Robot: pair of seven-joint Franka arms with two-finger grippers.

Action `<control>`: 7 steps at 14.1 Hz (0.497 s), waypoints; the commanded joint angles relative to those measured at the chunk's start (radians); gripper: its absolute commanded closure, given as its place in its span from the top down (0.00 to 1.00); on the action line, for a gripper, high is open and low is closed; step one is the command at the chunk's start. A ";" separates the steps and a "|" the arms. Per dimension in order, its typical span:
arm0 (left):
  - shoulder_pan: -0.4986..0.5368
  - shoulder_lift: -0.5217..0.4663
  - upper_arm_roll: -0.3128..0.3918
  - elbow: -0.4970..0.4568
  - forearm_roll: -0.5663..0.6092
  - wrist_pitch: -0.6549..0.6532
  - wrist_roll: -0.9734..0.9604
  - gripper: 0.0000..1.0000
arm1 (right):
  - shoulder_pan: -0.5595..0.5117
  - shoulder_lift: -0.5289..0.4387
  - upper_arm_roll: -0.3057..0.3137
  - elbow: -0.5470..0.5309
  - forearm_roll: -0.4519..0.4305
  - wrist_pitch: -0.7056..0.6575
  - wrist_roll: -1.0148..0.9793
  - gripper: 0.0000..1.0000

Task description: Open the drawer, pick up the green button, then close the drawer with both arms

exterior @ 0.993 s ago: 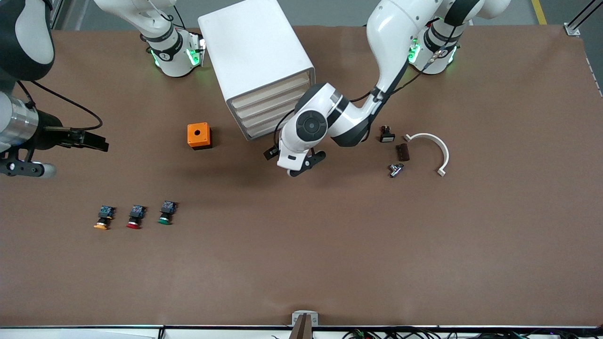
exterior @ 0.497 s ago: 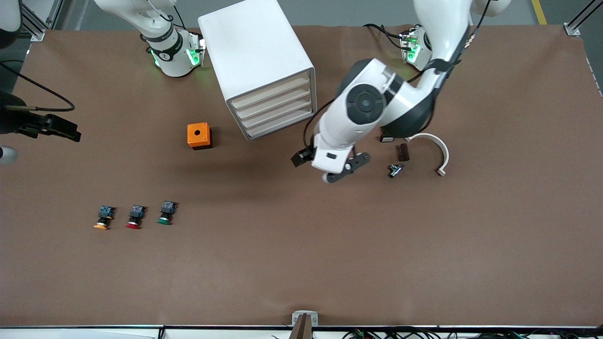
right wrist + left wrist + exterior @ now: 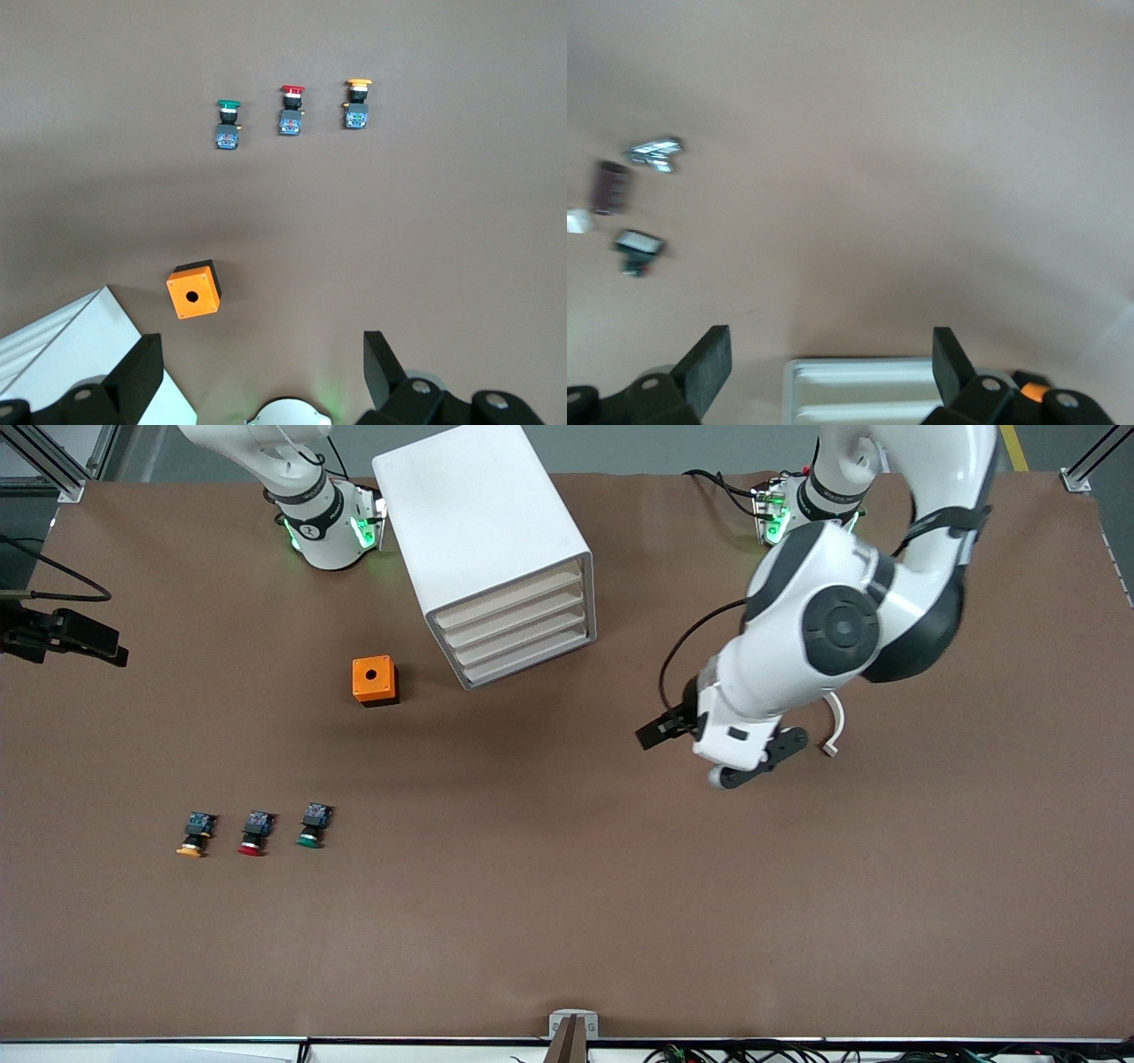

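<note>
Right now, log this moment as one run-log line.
drawer: shut | button: on table, untouched | left gripper: open, empty, above bare table | right gripper: open, empty, at right arm's table end

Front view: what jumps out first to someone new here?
The left arm's tool, open and holding nothing, hangs over bare table toward the left arm's end. Next the big white cabinet near the bases, all four drawers shut, including the lowest drawer. Then three buttons in a row nearer the front camera, the green button closest to the orange box.
</note>
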 commanded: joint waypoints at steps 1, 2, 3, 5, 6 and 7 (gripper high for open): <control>0.073 -0.077 -0.016 -0.030 0.002 -0.121 0.053 1.00 | -0.002 -0.028 0.015 -0.032 0.000 -0.012 0.045 1.00; 0.099 -0.092 -0.019 -0.032 0.002 -0.172 0.076 1.00 | -0.007 -0.034 0.015 -0.053 0.001 -0.002 0.043 1.00; 0.125 -0.107 -0.019 -0.036 0.002 -0.215 0.101 1.00 | -0.011 -0.050 0.013 -0.070 0.004 0.007 0.034 1.00; 0.151 -0.160 -0.006 -0.071 0.002 -0.267 0.176 1.00 | -0.013 -0.077 0.009 -0.112 0.027 0.045 0.030 1.00; 0.151 -0.187 0.016 -0.094 0.002 -0.292 0.217 1.00 | -0.015 -0.084 0.007 -0.126 0.029 0.060 0.027 1.00; 0.150 -0.224 0.067 -0.128 0.002 -0.315 0.260 1.00 | -0.018 -0.088 0.007 -0.129 0.029 0.065 0.008 1.00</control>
